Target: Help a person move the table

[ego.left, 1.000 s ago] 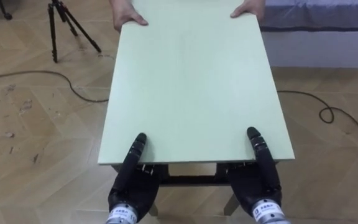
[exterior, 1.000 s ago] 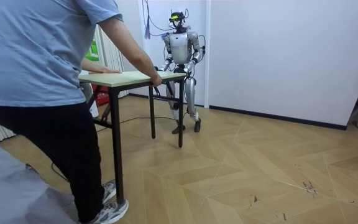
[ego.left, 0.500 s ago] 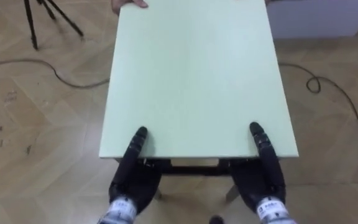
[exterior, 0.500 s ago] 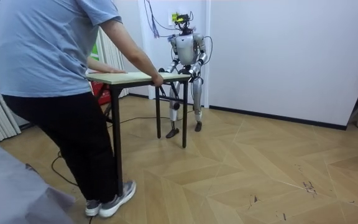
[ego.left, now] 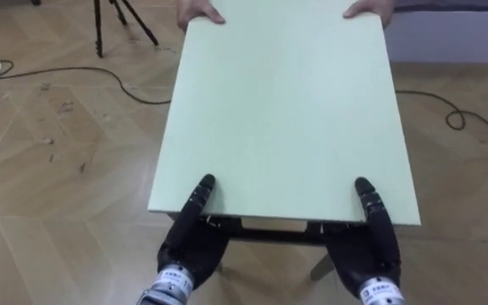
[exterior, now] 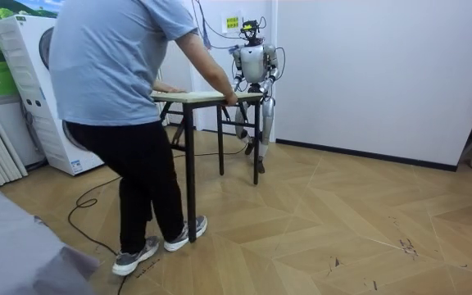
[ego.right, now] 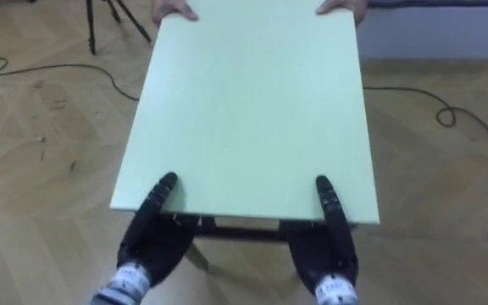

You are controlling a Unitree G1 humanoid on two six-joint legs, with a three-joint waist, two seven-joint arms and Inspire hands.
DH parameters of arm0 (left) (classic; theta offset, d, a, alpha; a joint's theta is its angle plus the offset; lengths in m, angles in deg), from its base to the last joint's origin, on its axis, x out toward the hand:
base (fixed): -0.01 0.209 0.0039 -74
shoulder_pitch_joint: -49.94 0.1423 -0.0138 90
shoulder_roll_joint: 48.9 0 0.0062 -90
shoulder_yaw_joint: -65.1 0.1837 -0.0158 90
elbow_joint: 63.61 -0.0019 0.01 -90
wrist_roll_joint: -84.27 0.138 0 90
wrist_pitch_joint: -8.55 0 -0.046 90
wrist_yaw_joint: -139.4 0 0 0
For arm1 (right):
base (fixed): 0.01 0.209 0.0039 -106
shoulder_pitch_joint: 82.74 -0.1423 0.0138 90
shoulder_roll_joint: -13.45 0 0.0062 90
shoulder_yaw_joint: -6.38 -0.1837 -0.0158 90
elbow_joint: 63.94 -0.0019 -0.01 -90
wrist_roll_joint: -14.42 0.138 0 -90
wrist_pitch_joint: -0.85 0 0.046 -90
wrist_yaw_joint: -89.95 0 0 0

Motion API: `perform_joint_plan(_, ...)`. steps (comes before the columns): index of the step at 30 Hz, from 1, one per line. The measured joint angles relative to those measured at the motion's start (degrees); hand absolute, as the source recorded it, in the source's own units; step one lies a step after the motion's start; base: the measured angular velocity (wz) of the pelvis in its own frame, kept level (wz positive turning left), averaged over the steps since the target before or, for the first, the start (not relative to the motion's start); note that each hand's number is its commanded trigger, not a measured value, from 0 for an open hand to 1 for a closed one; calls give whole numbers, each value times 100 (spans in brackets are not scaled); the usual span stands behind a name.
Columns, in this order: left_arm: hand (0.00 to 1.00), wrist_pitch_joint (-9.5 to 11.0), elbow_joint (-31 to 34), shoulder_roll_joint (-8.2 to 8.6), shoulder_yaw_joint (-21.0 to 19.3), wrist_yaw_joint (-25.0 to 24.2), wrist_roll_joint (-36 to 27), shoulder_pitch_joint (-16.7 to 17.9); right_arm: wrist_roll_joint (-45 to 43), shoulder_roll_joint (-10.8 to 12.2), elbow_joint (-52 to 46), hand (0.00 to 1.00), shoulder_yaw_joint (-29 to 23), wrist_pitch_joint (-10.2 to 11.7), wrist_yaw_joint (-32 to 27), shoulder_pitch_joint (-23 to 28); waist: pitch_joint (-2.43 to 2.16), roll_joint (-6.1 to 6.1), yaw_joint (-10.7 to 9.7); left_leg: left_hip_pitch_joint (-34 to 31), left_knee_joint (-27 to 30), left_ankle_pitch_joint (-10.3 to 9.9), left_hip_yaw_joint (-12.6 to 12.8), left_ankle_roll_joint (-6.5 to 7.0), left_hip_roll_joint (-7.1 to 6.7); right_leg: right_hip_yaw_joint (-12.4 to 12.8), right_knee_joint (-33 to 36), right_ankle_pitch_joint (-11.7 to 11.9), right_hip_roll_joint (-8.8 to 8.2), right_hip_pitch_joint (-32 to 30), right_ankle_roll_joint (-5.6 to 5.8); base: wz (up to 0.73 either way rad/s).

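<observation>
We judge this to be the carrying stage. In the room view a person stands mid-stride at one end of the table and the robot stands at the other, close to the white wall. Whether the table legs are clear of the floor we cannot tell. The person's hands rest on the far edge of the pale green top. At the near edge, our left hand and right hand come up from beneath, each with its thumb lying on top, but we cannot tell how firmly either one clasps. The next move calls for matching the person's pace, keeping the top level, and watching the tripod and the floor cable.
</observation>
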Motion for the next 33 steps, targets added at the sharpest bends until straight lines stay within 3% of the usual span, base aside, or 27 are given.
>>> perform_joint_plan(1,100,23,60,-35,-65,2,25,0,-9,12,-5,100,47,14,-4,-66,8,-52,10,-229,184,75,11,-10,89,-7,-491,-216,76,138,214,-20)
perform_joint_plan(2,100,38,74,-6,-79,3,72,31,-21,15,-5,100,45,5,-12,-64,3,-20,127,-367,210,209,-57,-52,229,-2,-813,-346,317,141,251,-32)
perform_joint_plan(4,100,83,203,-58,-76,3,77,159,-30,45,-7,100,88,-12,-14,-53,3,-26,241,-485,155,373,-230,-149,412,13,-1281,-409,583,193,275,-49)
perform_joint_plan(5,100,132,258,-95,-78,3,78,180,-40,68,-19,100,106,-37,-14,-79,-2,-83,250,-620,162,444,-261,-163,510,22,-1565,-576,669,227,275,-32)
perform_joint_plan(6,100,138,280,-105,-81,3,84,175,-44,86,-29,100,106,-43,-14,-93,-2,-117,248,-702,185,463,-250,-158,551,28,-1675,-687,689,226,255,-14)
perform_joint_plan(8,100,140,317,-87,-119,3,95,174,-195,153,-50,100,112,-36,-15,-156,-9,-194,225,-976,356,532,-344,-138,602,86,-2080,-1196,665,238,237,-19)
perform_joint_plan(11,100,136,326,-33,-224,-5,115,157,-251,148,-52,100,161,-18,-54,-298,-6,-241,378,-1274,514,671,-392,-223,715,6,-2889,-1611,749,299,204,-35)
perform_joint_plan(13,100,137,359,-68,-275,-23,115,173,-210,146,-41,100,204,-9,-53,-303,-3,-234,449,-1365,498,824,-491,-309,854,-102,-3117,-1613,948,293,200,-20)
perform_joint_plan(15,100,136,362,-125,-267,-23,125,175,-155,159,-21,100,236,-10,-53,-271,-2,-231,500,-1417,448,984,-631,-375,1004,-185,-3249,-1572,1175,305,102,-3)
perform_joint_plan(16,100,136,362,-138,-269,-23,129,175,-150,176,-19,100,231,-9,-53,-251,16,-202,510,-1445,390,1095,-697,-401,1102,-304,-3263,-1542,1302,291,0,7)
perform_joint_plan(18,100,132,361,-180,-225,-23,127,176,-128,193,-7,100,225,-15,-53,-222,19,-182,515,-1453,193,1327,-775,-424,1167,-498,-3221,-1541,1418,218,-127,6)
perform_joint_plan(20,100,127,358,-218,-167,-23,127,192,-58,174,17,100,220,-10,-53,-188,16,-66,535,-1414,-216,1737,-897,-431,1205,-593,-3224,-1462,1608,124,-283,8)
perform_joint_plan(21,100,124,357,-222,-150,-23,127,194,-39,160,18,100,220,-10,-53,-174,22,-28,532,-1384,-332,1851,-936,-435,1210,-624,-3218,-1449,1652,107,-307,12)
perform_joint_plan(22,100,121,355,-235,-111,-21,126,211,-34,137,23,100,220,-6,-55,-148,30,94,553,-1289,-642,2122,-1013,-473,1237,-618,-3219,-1368,1786,81,-416,-4)
perform_joint_plan(23,100,122,356,-265,-71,-20,126,222,-28,133,24,100,220,9,-84,-120,33,178,668,-1120,-1087,2507,-1203,-698,1221,-613,-3249,-1279,1886,30,-510,-16)
perform_joint_plan(24,100,126,358,-276,-63,-19,127,218,-16,130,23,100,219,10,-87,-119,35,189,689,-1070,-1254,2680,-1417,-911,1211,-632,-3256,-1243,1907,-34,-558,-23)
perform_joint_plan(25,100,172,356,-256,-38,-20,111,238,-19,118,28,100,219,4,-103,-135,66,229,684,-1133,-904,2513,-1686,-1032,1199,-795,-3193,-1171,1824,-127,-666,-23)
perform_joint_plan(26,100,216,356,-227,-9,-20,67,338,-21,68,37,100,253,4,-126,-128,76,249,695,-1181,104,1662,-1706,-895,1171,-917,-3111,-1133,1709,-193,-717,-19)
perform_joint_plan(27,100,228,356,-217,-28,-21,30,376,-21,24,37,100,263,2,-134,-129,82,288,703,-1185,619,1250,-1740,-890,1162,-945,-3100,-1102,1687,-207,-739,-11)
perform_joint_plan(28,100,207,349,-196,18,-21,4,401,-18,-69,37,100,253,3,-134,-129,79,392,678,-1160,1559,622,-1760,-860,1171,-980,-3070,-1049,1689,-262,-788,9)
perform_joint_plan(29,100,199,346,-164,38,-21,15,408,-22,-115,36,100,245,8,-133,-131,99,462,599,-1027,2234,182,-1791,-875,1181,-1052,-2983,-1023,1693,-341,-826,21)
perform_joint_plan(31,100,196,345,-154,28,-21,16,420,-33,-112,35,100,242,13,-131,-130,116,547,423,-581,2881,-265,-1855,-954,1198,-1203,-2909,-992,1706,-423,-879,45)
perform_joint_plan(32,100,194,346,-152,22,-21,14,414,-33,-99,33,100,241,12,-118,-130,124,612,240,-173,3083,-363,-1987,-992,1194,-1359,-2862,-977,1715,-463,-890,56)
perform_joint_plan(33,100,194,347,-148,22,-21,13,407,-33,-99,25,100,237,12,-117,-130,107,647,186,35,3120,-395,-2018,-1020,1205,-1412,-2802,-976,1721,-509,-892,52)
